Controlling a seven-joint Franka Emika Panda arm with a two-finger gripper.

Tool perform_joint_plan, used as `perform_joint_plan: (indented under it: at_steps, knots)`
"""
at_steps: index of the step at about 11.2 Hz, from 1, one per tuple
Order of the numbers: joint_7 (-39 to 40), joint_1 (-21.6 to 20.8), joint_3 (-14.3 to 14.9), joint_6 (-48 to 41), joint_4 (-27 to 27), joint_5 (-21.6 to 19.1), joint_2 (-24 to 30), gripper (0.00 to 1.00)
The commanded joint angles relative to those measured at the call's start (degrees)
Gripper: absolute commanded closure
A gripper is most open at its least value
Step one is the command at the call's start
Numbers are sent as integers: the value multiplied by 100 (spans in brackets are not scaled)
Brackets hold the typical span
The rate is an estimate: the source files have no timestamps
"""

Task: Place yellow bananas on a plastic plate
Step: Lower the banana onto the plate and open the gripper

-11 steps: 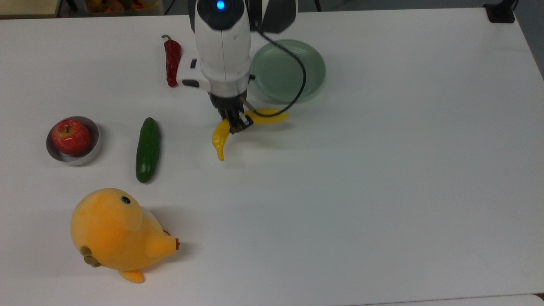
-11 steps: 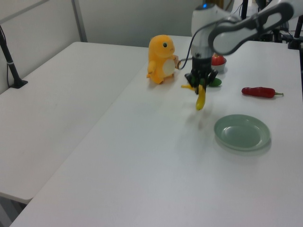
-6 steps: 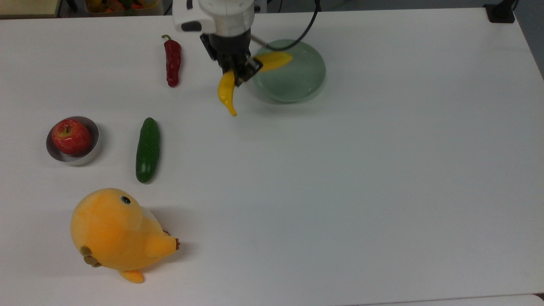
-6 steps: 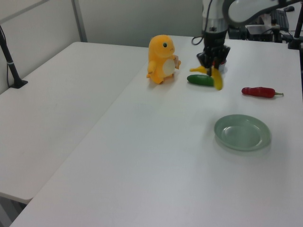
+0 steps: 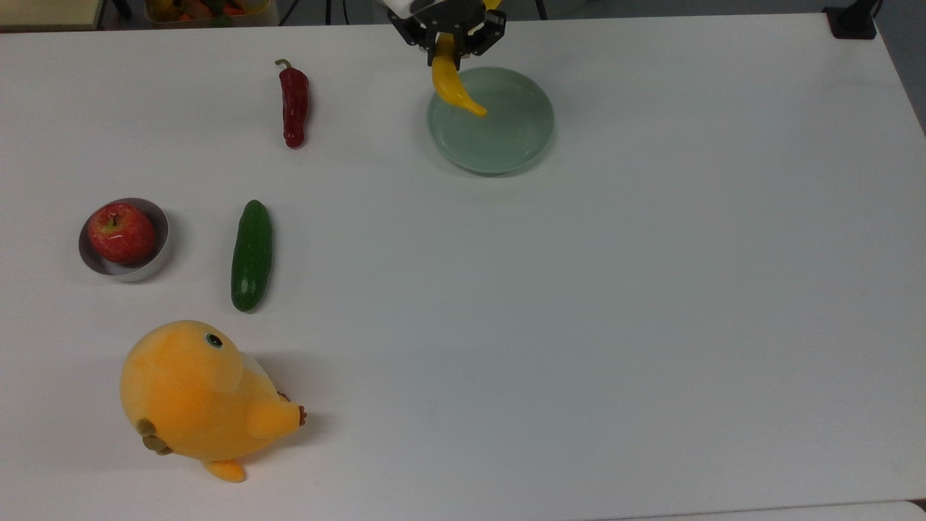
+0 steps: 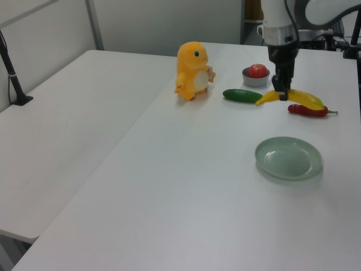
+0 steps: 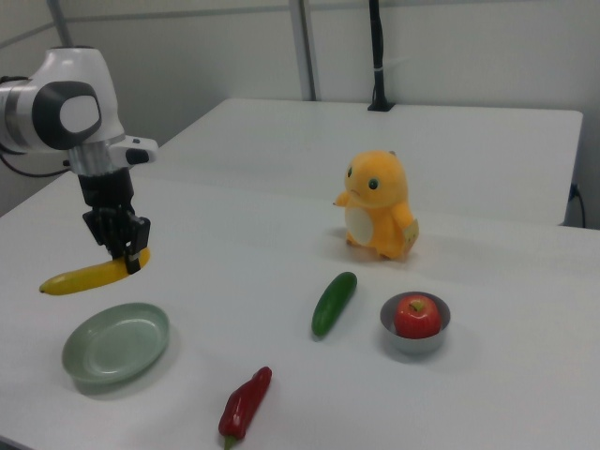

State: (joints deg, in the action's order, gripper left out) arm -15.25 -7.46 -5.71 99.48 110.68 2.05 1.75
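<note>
Right view: gripper point(image 7: 127, 255) clenched on the yellow banana point(image 7: 89, 276) near one end, holding it roughly level in the air above the pale green plate point(image 7: 116, 342), not touching it. Top view: banana point(image 5: 452, 81) overlaps the plate's point(image 5: 521, 148) upper-left rim. Plate sits bare on the white table point(image 5: 579, 325). Red chili point(image 7: 244, 403), cucumber point(image 7: 334, 302) and apple in a metal bowl point(image 7: 415, 322) lie well apart from it.

yellow banana point(image 5: 451, 85), pale green plate point(image 5: 506, 155), dark green cucumber point(image 5: 251, 255)
</note>
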Motion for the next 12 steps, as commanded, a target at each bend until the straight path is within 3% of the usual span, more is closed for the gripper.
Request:
perform_joint_plan:
  at_steps: [1,7,12]
  knots:
    - [689,-19,-167,88,523,-74,159,95]
    - [830,-54,-264,2045,1675,-74,63,95]
    - [813,-54,-326,2813,1975,-65,-253,92]
